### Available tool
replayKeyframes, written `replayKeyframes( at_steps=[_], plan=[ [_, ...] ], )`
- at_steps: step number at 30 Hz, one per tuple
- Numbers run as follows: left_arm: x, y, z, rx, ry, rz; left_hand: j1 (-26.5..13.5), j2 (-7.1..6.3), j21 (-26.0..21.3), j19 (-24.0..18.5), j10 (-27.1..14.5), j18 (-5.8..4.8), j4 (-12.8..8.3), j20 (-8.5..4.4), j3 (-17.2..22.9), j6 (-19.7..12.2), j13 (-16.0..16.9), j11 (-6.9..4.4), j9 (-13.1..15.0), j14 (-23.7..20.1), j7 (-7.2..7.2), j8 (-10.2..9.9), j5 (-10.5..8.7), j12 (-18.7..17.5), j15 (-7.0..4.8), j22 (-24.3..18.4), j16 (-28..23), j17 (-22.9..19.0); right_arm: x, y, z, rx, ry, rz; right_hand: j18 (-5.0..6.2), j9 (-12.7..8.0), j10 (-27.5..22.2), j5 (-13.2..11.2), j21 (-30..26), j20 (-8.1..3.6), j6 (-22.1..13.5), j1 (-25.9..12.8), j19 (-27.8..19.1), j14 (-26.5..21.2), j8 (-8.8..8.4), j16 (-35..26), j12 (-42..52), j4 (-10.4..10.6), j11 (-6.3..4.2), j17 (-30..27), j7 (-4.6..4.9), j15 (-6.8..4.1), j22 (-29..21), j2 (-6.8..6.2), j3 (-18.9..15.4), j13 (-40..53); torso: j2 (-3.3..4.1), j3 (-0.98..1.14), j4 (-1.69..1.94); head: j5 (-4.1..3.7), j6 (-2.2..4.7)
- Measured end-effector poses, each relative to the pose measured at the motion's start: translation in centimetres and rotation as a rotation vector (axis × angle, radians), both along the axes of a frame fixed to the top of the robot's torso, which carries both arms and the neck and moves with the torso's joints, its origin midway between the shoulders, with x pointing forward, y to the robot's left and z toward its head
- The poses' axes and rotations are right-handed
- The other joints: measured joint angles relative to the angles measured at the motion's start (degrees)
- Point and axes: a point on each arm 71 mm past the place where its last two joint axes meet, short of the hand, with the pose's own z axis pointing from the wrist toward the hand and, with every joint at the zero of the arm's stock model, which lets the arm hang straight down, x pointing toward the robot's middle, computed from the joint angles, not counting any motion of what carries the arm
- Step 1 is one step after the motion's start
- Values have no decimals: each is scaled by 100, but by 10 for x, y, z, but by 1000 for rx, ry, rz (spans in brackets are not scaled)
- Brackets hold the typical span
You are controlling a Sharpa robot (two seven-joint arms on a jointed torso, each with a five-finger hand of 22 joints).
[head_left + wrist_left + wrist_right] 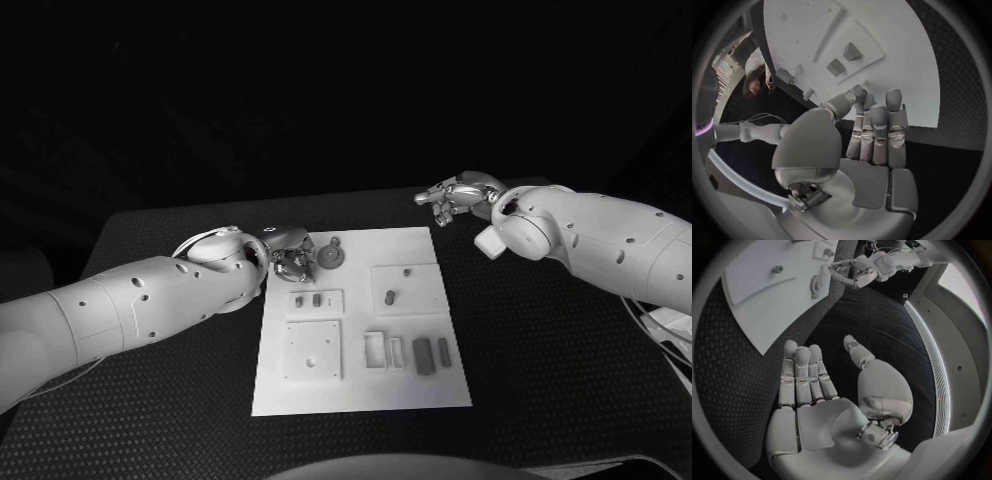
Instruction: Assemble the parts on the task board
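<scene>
Head view: we see the flat white rectangular task board (361,390) mid-table, small grey parts (423,354) lying on its near half and a round grey disc part (333,255) at its far-left corner. The left hand (290,258) sits beside that disc; grip unclear.

Left wrist view: fingers (876,130) bent, thumb and index together, likely holding a small part.

Right wrist view: the right hand (826,390) is spread, empty, over black table (729,375).

bare table (562,360) right of task board (418,390) — left hand (293,262) over its far-left corner
</scene>
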Motion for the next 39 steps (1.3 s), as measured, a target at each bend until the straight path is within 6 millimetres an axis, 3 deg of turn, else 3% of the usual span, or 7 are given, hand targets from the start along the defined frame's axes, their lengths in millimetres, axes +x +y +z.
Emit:
replayKeyframes(
  at_steps=[17, 39],
  plan=[
    [-2, -4, -4, 19, 18, -16, 36, 24, 0, 0, 14, 0, -1, 2, -1, -5, 0, -15, 6, 2, -3, -13, -1, 0, 0, -1, 0, 0, 0, 1, 0, 0, 0, 1, 0, 0, 0, 0, 0, 0, 2, 0, 0, 0, 0, -22, 0, 0, 0, 0, -2, 0, 0, 0, 0, -12, -1, 4, -1, -48, -2],
    [-2, -6, -8, 50, 25, -31, 41, 66, 0, 22, 11, 2, -13, -1, -13, 3, 77, -18, 44, 20, -17, -7, 1, -3, 2, -2, -1, -4, 0, 1, 0, 1, 0, 1, 0, 0, 0, 0, 0, 0, 5, 0, 0, 0, 0, -22, 0, 0, 0, 0, -5, 0, 4, 0, 0, -22, 1, 1, -1, -23, -38]
  ],
)
